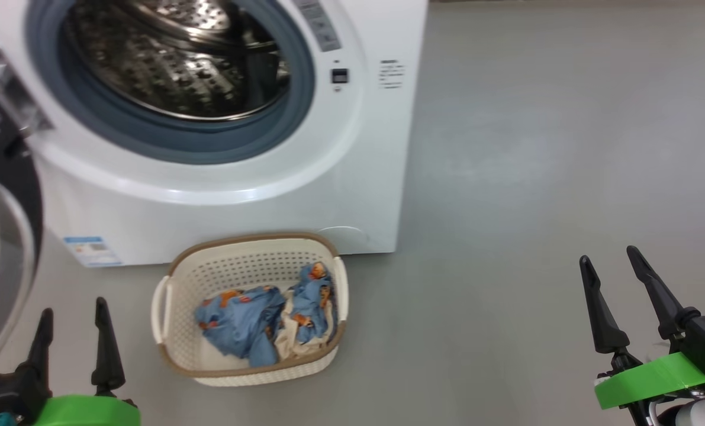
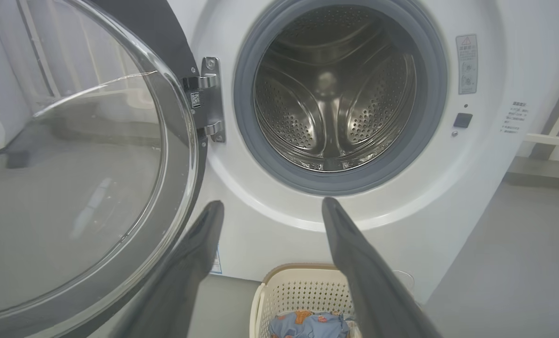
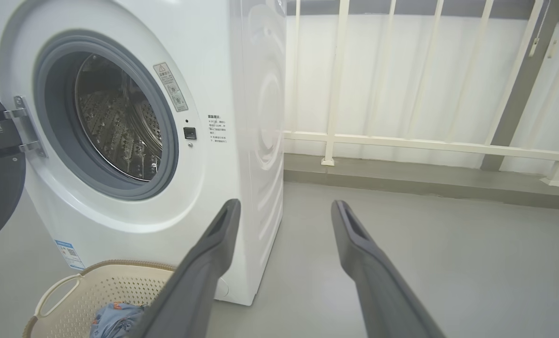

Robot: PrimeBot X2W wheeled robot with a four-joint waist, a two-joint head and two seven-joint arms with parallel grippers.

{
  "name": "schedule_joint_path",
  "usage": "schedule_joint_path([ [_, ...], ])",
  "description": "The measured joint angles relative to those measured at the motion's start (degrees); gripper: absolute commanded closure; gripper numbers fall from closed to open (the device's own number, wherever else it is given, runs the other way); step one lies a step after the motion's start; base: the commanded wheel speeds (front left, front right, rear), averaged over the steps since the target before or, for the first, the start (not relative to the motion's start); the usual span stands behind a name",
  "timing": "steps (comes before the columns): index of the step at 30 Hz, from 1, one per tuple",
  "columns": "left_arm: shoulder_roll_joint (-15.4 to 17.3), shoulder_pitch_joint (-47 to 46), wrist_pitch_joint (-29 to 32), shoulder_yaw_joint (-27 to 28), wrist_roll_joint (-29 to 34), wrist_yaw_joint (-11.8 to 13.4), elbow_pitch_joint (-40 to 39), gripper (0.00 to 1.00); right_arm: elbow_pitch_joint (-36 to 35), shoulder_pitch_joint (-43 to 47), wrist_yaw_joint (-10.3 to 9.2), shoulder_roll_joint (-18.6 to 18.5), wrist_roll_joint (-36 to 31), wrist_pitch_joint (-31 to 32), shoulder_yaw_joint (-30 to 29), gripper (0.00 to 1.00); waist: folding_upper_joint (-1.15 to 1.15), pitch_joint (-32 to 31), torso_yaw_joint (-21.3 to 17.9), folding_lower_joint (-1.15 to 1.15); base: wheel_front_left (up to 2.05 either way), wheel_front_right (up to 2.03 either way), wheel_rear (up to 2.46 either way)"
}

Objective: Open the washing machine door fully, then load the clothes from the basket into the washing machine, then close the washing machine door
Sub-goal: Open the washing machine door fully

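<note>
Head view showed the soft light blue and cream clothes [image 1: 242, 322] lying in the small cream plastic basket [image 1: 177, 355] on the grey floor [image 1: 506, 177], just ahead and right of the left arm's open, empty jaws, with the right arm's open jaws farther off.

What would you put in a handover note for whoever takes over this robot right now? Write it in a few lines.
Left gripper: open, empty, left of the basket.
Right gripper: open, empty, well right of it.
Washing machine door: swung wide open; drum looks empty.
Clothes: in the basket, in front of the washing machine.
Done: door opened. Left: load clothes, close door.
</note>
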Motion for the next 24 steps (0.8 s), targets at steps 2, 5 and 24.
schedule_joint_path([
  [2, 0.01, 0.0, 0.0, -0.34, -0.25, -0.01, 0.0, 0.0, 0.0, 0.0, 0.0, 0.0, 0.0, 0.0, -0.01, 0.0, 0.0, 0.07, -1.35, 0.0, 0.0, 0.0, 0.0],
  [5, 0.01, -0.01, 0.0, -0.91, -0.8, -0.03, 0.01, 0.0, 0.01, 0.0, 0.0, 0.0, 0.0, 0.0, 0.01, 0.0, 0.0, 0.16, -3.22, 0.0, 0.0, 0.0, 0.0],
  [24, 0.03, 2.32, 0.0, -5.58, -3.79, -0.62, -1.52, 0.0, 0.15, 1.05, 0.0, 0.33, 0.0, 0.0, -0.29, 0.0, 0.0, -0.47, -8.78, 0.0, 0.0, 0.0, 0.0],
])
